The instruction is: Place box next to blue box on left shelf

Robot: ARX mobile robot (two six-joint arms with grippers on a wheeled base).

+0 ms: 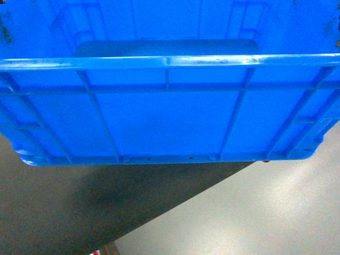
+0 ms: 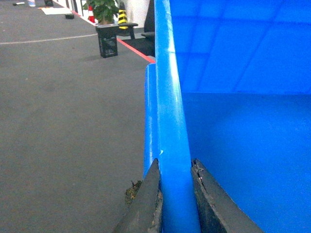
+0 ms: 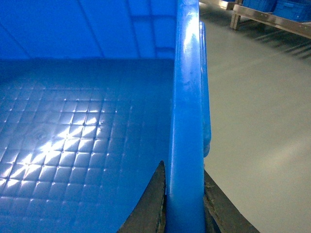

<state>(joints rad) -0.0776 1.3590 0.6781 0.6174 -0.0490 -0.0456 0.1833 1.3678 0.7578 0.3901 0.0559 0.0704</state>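
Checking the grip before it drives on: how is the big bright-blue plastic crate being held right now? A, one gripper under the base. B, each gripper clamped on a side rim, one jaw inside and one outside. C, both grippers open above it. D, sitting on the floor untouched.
B: both wrist views show the dark jaws straddling the bright-blue plastic crate rim, left gripper and right gripper.

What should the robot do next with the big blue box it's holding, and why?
Probably keep carrying it toward the shelf seen far off. Both the left gripper and right gripper clamp the box rim, with only floor underneath.
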